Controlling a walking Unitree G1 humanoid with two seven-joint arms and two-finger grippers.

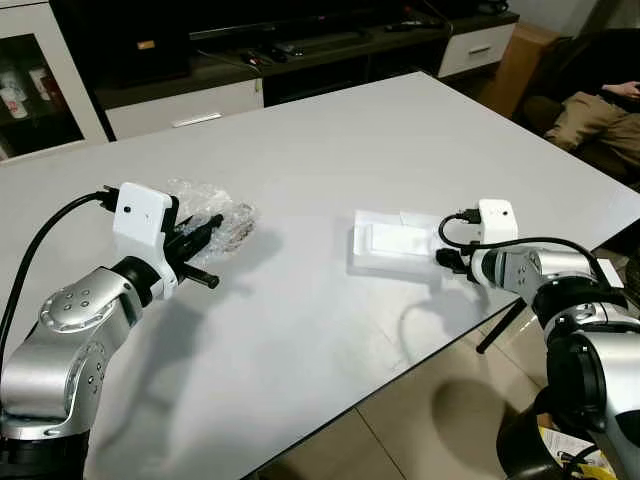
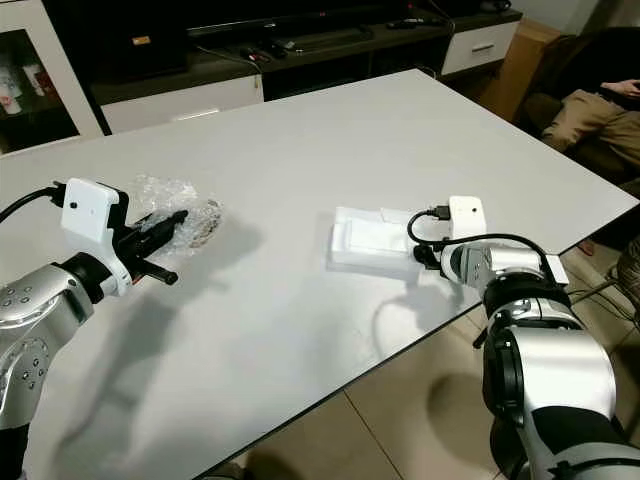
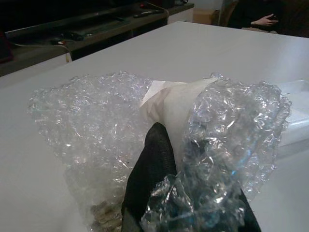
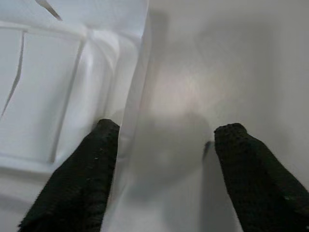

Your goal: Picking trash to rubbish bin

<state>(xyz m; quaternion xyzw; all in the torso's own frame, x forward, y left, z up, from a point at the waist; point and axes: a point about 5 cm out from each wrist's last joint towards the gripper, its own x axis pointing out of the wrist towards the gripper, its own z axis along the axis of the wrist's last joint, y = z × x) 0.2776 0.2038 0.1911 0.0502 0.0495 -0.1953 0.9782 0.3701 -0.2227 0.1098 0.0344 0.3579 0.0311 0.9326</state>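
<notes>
Crinkly clear bubble wrap (image 1: pixel 212 222) is up above the big white table (image 1: pixel 330 150), on my left side. My left gripper (image 1: pixel 205 228) has pushed into it, and my black fingers (image 3: pixel 147 179) are squeezed together on the plastic, so I have hold of it. In the left wrist view the wrap bunches up around my finger, and a piece of white paper (image 3: pixel 169 104) is tucked inside it. The wrap is held up above the table top and does not touch it.

On my right side there is a flat white foam tray (image 1: pixel 392 243). It lies near the table's edge, well apart from the bubble wrap. My right gripper (image 4: pixel 164 140) is low at the tray's edge, close to the table top. Its two black fingers (image 4: pixel 79 179) are spread wide apart with nothing held between them. One finger sits over the tray's rim and the other is over the bare table just beside it.

Behind the table stands a dark, low TV cabinet (image 1: pixel 300 50) with white drawers. A person (image 1: pixel 600 115) in tan trousers sits on a dark seat at the far right corner.
</notes>
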